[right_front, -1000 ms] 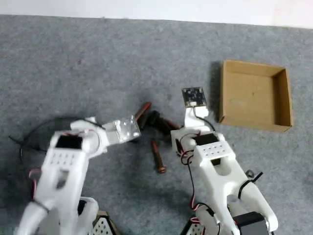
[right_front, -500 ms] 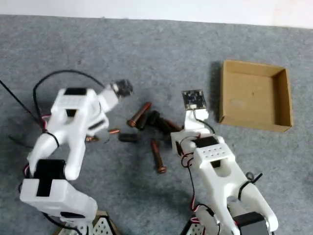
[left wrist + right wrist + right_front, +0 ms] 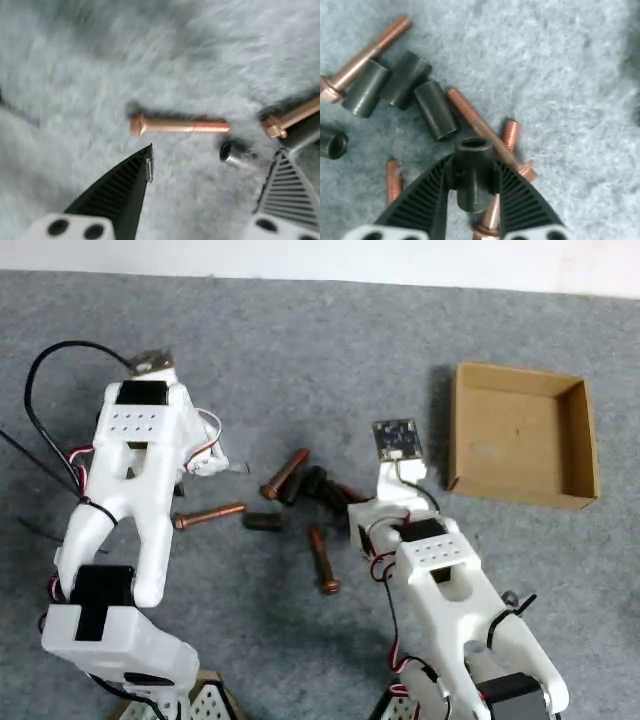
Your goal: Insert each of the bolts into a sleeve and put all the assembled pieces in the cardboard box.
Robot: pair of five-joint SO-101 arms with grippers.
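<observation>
A copper bolt [image 3: 180, 125] lies flat on the grey carpet, just beyond my open left gripper [image 3: 214, 153], which holds nothing. A black sleeve [image 3: 235, 152] lies on its side near one finger. In the high view this bolt [image 3: 208, 515] rests beside the left arm [image 3: 140, 440], with the sleeve [image 3: 263, 522] to its right. My right gripper [image 3: 472, 170] is shut on an upright black sleeve [image 3: 471, 150] above a pile of bolts [image 3: 485, 132] and sleeves [image 3: 436, 110]. The cardboard box [image 3: 520, 435] sits at the right.
One bolt [image 3: 285, 473] in the pile has a sleeve [image 3: 364, 89] beside its shank. Another bolt [image 3: 323, 558] lies in front of the pile. Black cables [image 3: 50, 370] loop around the left arm. Grey carpet stretches open behind the pile.
The left arm has turned its gripper and opened it. A bolt now lies in plain sight left of the pile. The right arm has kept still.
</observation>
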